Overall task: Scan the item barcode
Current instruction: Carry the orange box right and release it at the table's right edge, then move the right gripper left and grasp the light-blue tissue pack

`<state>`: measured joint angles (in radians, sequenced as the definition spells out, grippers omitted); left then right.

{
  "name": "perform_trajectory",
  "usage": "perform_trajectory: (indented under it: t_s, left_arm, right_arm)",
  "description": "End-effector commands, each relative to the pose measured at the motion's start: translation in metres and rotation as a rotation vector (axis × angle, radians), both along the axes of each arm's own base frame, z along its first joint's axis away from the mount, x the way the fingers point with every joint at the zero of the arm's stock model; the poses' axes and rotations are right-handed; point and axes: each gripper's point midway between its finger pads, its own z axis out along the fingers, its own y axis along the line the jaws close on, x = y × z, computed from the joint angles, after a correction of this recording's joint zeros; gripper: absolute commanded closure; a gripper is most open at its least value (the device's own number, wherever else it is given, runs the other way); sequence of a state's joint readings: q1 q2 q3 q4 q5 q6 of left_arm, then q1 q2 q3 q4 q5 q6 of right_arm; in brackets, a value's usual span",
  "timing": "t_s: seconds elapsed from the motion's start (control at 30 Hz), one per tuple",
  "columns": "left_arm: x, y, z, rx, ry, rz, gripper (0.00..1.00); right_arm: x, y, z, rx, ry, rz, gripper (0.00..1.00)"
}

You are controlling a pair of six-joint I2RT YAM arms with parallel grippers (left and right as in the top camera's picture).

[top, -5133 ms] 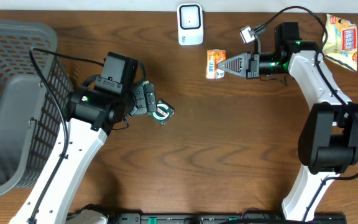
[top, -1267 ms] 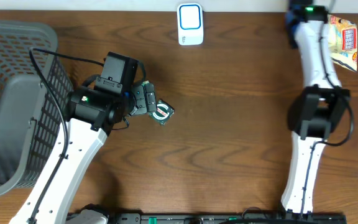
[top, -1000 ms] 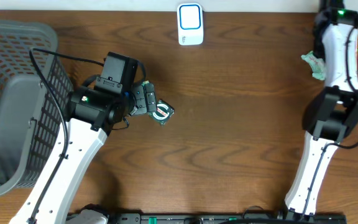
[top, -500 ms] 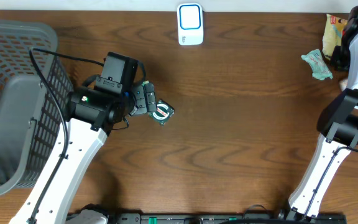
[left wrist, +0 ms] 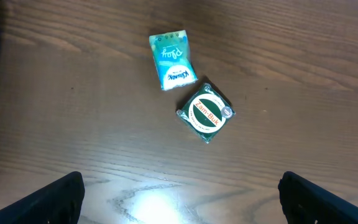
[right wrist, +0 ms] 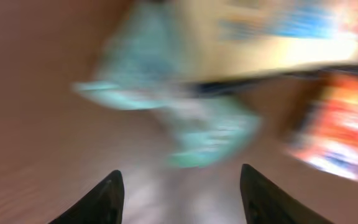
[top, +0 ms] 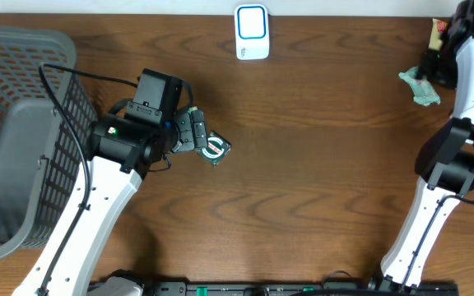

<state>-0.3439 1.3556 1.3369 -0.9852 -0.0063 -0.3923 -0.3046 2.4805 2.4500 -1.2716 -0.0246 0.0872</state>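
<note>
The surface (top: 303, 205) carries a basket (top: 6, 49) at the far left and a scanner (top: 252, 31) at the middle of the back edge. At the far right lie a yellow bag (top: 439, 33) and, just beside it, a teal pouch (top: 418, 85). The right gripper (right wrist: 181, 173) hangs over them with its jaws apart and nothing between them (its own view is too blurred to tell more). The pouch is light, soft, crinkly film that may buckle or slip, so it would be best pinched across a sealed edge, leaving the printed face clear for the scanner. Left of centre the left gripper (left wrist: 180, 180) hovers, spread wide and empty, above a small pack (left wrist: 171, 60) and a round wrapped tin (left wrist: 207, 112) lying just beside each other. The tin looks rigid, low and slick, best taken across its rim
</note>
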Motion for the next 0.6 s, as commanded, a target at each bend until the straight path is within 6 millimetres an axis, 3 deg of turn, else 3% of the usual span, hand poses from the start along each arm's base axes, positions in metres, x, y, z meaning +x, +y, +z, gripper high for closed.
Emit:
perform_trajectory:
  t_s: [0.0,0.17,0.4,0.5,0.57]
  left_arm:
    - [0.002,0.001,0.006,0.005,-0.020,0.001,0.02]
    - [0.002,0.001,0.006,0.005,-0.020,0.001,0.02]
    - [0.002,0.001,0.006,0.005,-0.020,0.001,0.02]
    - [0.002,0.001,0.006,0.005,-0.020,0.001,0.02]
    - [0.002,0.001,0.006,0.005,-0.020,0.001,0.02]
  right_arm:
    - [0.026,0.115,0.059,0.482,-0.220,0.219,0.46]
    - [0.026,0.191,0.078,0.656,-0.257,0.405,0.38]
    - [-0.001,0.300,0.065,0.604,-0.178,0.721,0.23]
    - [-0.010,0.344,0.055,0.562,-0.155,0.801,0.07]
    - [-0.017,0.379,0.049,0.570,-0.150,0.846,0.07]
